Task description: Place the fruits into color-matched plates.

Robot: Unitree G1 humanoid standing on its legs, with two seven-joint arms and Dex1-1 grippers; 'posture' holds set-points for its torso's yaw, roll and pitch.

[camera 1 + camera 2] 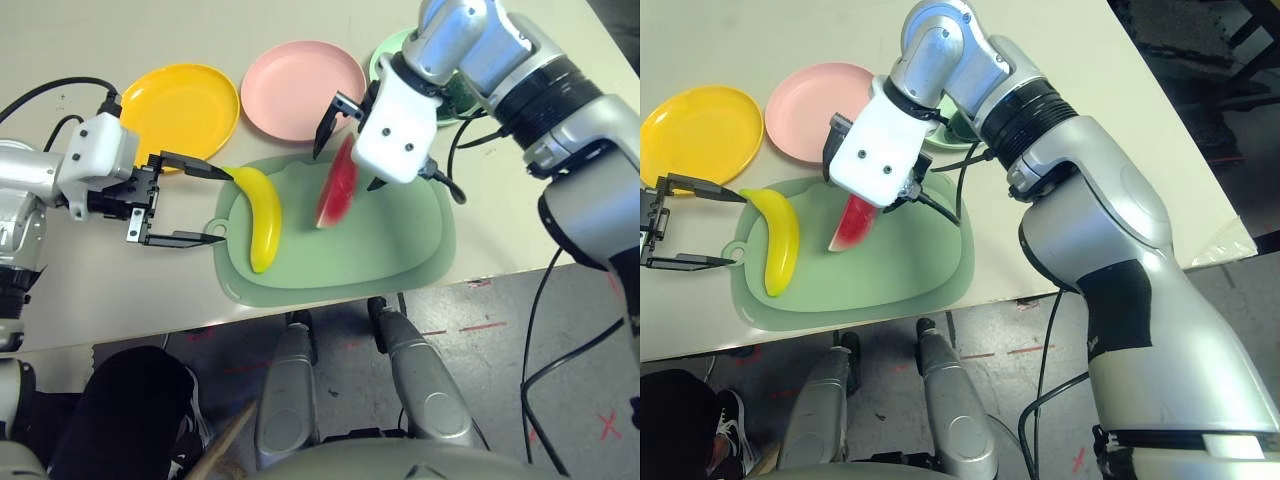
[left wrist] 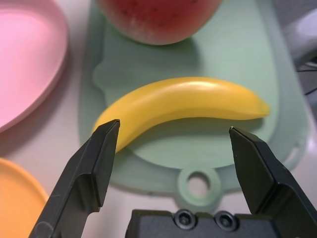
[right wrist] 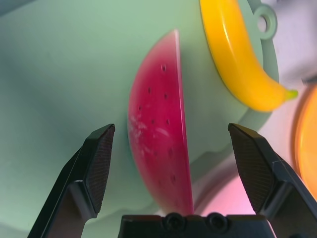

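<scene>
On the pale green cutting board (image 1: 390,250) lie the yellow banana (image 1: 262,215) and, to its right, the red watermelon wedge (image 1: 338,185). My left gripper (image 1: 222,205) is open at the board's handle end, its fingertips (image 2: 106,141) just short of the banana (image 2: 188,101). Over the wedge (image 3: 161,144) hangs my right gripper (image 3: 171,131), open, with a finger on each side and gaps between. Behind the board lie the yellow-orange plate (image 1: 180,105), the pink plate (image 1: 303,88) and the mint green plate (image 1: 392,48). My right arm covers most of the mint green plate. A dark green avocado (image 1: 962,125) peeks out on it.
Black cables (image 1: 50,95) run over the table at the far left, and another cable (image 1: 452,150) trails beside my right wrist. The table's front edge (image 1: 150,330) runs just below the cutting board.
</scene>
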